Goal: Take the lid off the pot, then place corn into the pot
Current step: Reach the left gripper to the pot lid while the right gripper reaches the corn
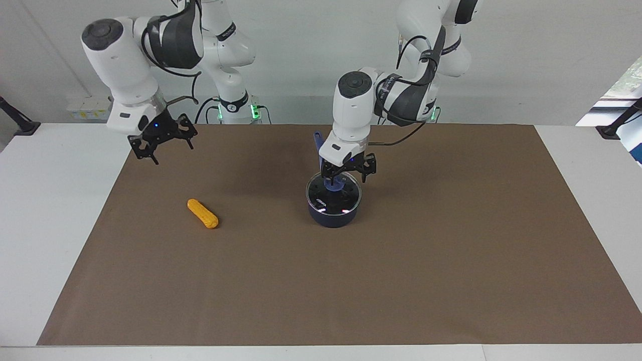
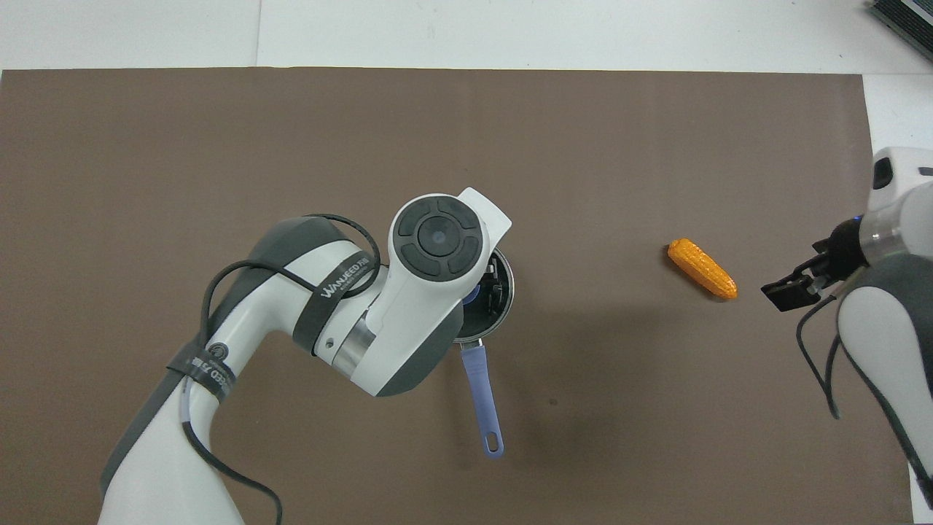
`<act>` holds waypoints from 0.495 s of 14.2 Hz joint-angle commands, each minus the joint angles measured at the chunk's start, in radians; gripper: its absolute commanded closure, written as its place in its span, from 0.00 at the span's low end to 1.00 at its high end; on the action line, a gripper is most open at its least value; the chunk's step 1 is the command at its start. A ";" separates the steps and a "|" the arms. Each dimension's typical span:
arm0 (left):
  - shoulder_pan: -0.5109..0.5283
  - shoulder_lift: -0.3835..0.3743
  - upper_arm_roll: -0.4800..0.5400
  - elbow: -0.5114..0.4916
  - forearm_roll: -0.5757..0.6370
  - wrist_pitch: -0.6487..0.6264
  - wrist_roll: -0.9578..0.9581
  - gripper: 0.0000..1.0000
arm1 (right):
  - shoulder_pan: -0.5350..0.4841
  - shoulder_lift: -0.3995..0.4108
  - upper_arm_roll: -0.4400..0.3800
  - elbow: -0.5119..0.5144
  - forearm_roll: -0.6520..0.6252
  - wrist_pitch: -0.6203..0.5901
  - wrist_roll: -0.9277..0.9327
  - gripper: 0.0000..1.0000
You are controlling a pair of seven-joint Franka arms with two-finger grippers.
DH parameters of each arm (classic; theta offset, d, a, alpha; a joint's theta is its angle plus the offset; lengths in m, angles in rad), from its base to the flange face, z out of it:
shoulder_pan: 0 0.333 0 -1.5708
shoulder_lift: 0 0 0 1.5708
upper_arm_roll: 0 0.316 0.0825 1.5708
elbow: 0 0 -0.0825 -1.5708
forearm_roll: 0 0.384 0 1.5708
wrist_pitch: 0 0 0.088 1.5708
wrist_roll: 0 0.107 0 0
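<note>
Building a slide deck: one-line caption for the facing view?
Left gripper down at the knob of the lid on the pot; right gripper moves toward the corn.

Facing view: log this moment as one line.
left gripper: at lid knob | lid: on pot | corn: on mat | right gripper: moving, raised
</note>
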 commanded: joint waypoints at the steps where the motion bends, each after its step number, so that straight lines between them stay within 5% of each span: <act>1: -0.030 0.017 0.017 0.018 0.023 0.020 -0.022 0.00 | -0.038 0.088 0.002 -0.046 0.013 0.135 -0.172 0.00; 7: -0.030 0.016 0.015 -0.010 0.014 0.054 -0.029 0.00 | -0.020 0.187 0.007 -0.091 0.027 0.292 -0.177 0.00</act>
